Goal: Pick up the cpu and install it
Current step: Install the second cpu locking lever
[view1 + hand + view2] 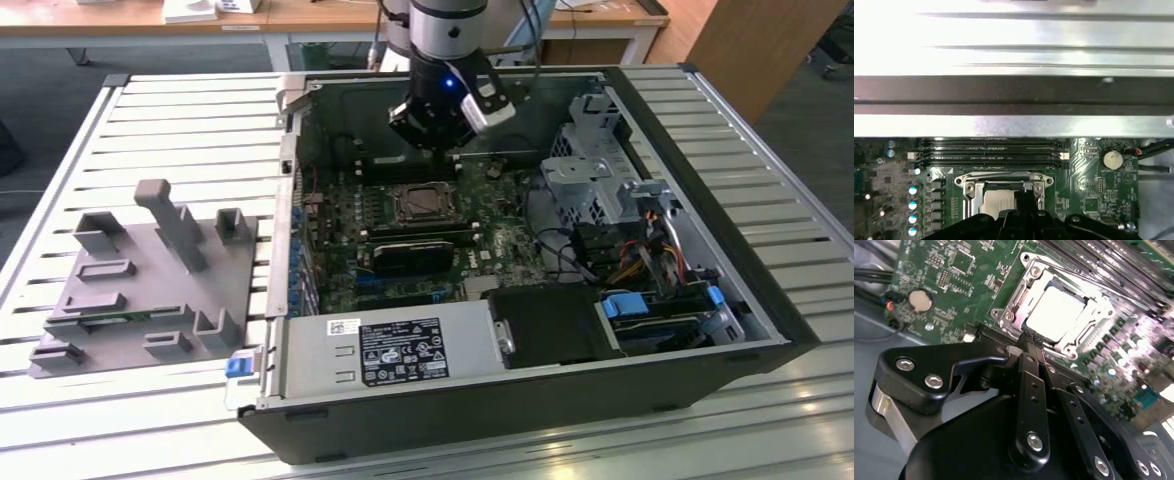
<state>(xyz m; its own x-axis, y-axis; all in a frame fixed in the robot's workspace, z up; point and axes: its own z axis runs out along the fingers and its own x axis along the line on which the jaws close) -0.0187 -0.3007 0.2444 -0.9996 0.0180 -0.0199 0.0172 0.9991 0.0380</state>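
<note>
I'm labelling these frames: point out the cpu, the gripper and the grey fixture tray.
cpu (1056, 315), second wrist view, on its shiny metal top.
gripper (1031, 342), second wrist view, at its fingertips.
fixture tray (134, 300), exterior view, on its flat base.

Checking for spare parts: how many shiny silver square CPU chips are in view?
1. The shiny silver square cpu lies within the metal socket frame on the green motherboard. The black gripper may hide others.

Grey fixture tray (147, 290) beside open computer case (534, 400) (slatted table (774, 150))
</note>
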